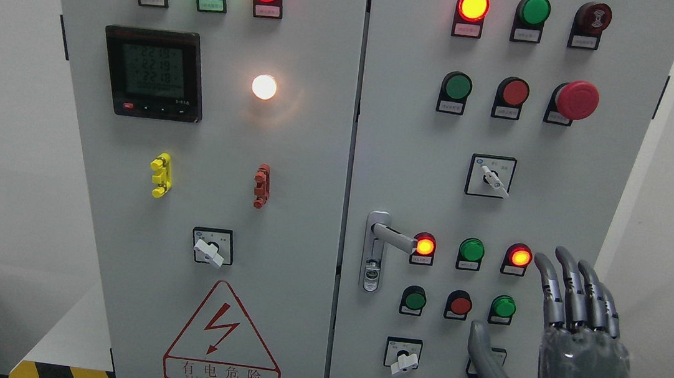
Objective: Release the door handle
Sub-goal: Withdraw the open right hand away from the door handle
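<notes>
Head view takes in a grey electrical cabinet (294,360) with two doors, a vertical seam running between them down the middle. On the left door (223,139), near its upper left corner, sits a black digital meter (154,73) with a lit display, and a red-bordered warning triangle (224,337) with a lightning bolt is fixed near the bottom edge. The right door (406,127) carries rows of indicator lamps and push buttons, with a red mushroom button (577,100) towards its upper right corner.

The right hand (570,351) rises from the lower right corner of the frame, in front of the right door's lower right part. Its four fingers (574,289) are stretched upward and close together, the thumb is splayed out to the left, and the hand grasps nothing.

The door handle (384,244) is a silver lever on a narrow plate at the left edge of the right door, just beside the seam, its lever pointing right towards a lit red lamp (425,246). It is well apart from the hand.
</notes>
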You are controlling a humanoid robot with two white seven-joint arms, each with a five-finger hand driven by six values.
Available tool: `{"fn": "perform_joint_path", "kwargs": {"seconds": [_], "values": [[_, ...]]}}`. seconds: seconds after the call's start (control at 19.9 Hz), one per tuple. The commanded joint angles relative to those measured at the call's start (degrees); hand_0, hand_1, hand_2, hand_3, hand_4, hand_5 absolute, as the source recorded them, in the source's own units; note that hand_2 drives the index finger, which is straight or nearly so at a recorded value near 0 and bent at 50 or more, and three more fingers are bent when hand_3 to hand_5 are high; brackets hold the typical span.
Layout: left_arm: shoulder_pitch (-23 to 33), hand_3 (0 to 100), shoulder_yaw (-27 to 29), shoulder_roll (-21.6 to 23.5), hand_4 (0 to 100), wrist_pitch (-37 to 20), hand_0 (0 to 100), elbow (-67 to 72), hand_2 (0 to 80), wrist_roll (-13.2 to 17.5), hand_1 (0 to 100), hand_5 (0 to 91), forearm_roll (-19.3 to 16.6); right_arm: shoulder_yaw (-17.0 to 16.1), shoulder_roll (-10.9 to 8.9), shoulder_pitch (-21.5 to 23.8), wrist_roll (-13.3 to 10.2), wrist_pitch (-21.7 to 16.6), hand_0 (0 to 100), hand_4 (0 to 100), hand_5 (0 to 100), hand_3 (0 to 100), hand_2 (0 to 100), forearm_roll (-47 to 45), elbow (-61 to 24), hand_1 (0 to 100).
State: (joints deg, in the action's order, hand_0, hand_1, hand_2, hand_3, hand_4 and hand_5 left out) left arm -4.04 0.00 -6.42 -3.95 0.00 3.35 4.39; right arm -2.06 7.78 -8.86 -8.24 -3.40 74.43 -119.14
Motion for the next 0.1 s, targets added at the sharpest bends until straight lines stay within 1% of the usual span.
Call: {"fn": "perform_joint_path", "kwargs": {"seconds": [0.0, 0.05], "values": [[0.0, 9, -1.14, 0.0, 1, -0.01, 0, -0.97, 2.3, 0.08, 0, 0.0, 0.0, 0.3, 0.04, -0.01, -0.03, 0.06, 32, 0, 0, 0, 0, -0.25, -0.57, 25], [0.0, 9, -1.14, 0.0, 1, -0.01, 0, -0.97, 2.2, -0.01, 0, 0.0, 0.0, 0.39, 0.04, -0.01, -0.03, 0.06, 33, 0, 0, 0, 0, -0.25, -0.57, 25]]}}
